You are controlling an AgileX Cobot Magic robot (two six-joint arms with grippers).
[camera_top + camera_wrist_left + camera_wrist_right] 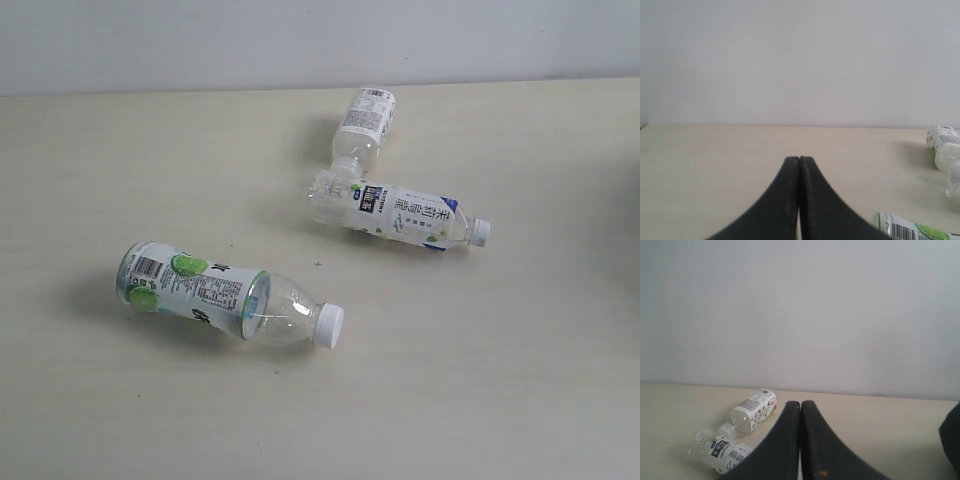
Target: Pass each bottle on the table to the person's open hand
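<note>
Three clear bottles lie on their sides on the cream table (520, 380). The nearest bottle (215, 292) has green spots and a white cap pointing right. A second bottle (400, 215), with blue accents, lies in the middle, its cap to the right. The third bottle (364, 125) lies at the back, its neck touching the second one's base. The pink bottle with a black cap is out of view. No hand shows. Only my right gripper appears in the exterior view. My left gripper (799, 161) is shut and empty. My right gripper (800, 405) is shut and empty too.
A pale wall (200, 40) rises behind the table's far edge. A dark shape (951, 432) sits at the edge of the right wrist view. That same view shows the two back bottles (754, 410) beside my fingers.
</note>
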